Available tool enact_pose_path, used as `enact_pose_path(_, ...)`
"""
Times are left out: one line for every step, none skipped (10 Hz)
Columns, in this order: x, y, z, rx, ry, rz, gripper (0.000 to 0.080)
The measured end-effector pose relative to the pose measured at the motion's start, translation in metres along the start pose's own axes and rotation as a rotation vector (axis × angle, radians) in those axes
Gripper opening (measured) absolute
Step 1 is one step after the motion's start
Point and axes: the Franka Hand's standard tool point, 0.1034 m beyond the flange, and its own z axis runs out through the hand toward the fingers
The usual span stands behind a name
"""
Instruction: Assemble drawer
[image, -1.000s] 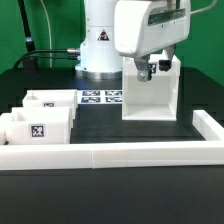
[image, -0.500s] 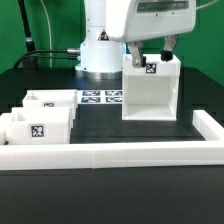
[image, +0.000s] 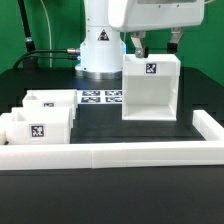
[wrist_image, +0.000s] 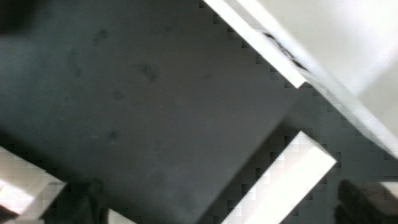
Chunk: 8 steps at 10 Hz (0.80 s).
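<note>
Exterior view shows three white parts of the drawer: one tall cube-like housing (image: 150, 92) right of centre in the frame, with one black-and-white tag near its top edge, and two small open-topped trays (image: 45, 128) close together at the lower left, each tagged. All stand on the dark tabletop (image: 110, 125), behind one low white border wall (image: 120, 152). One gripper (image: 156, 44) hangs just above the housing, its fingers (image: 137, 46) spread wide, holding nothing.
</note>
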Motion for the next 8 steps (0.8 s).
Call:
enact_pose_path(-0.001,-0.002,0.0,0.001,0.002,0.041,0.0649)
enact_pose_path(-0.01,-0.013,0.003,0.0,0.002,0.153,0.0649)
enact_pose_path(-0.013,-0.024,0.007,0.004,-0.009,0.21,0.0649)
enact_pose_path(-0.01,-0.033,0.008,0.005,-0.012,0.249,0.0649)
enact_pose_path(-0.01,-0.039,0.008,0.022,-0.018,0.3,0.0649)
enact_pose_path(-0.01,-0.046,0.009,0.051,-0.025,0.358,0.0649)
enact_pose_path(-0.011,-0.051,0.01,0.091,-0.033,0.419,0.0649)
enact_pose_path(-0.011,-0.052,0.01,0.099,-0.039,0.43,0.0649)
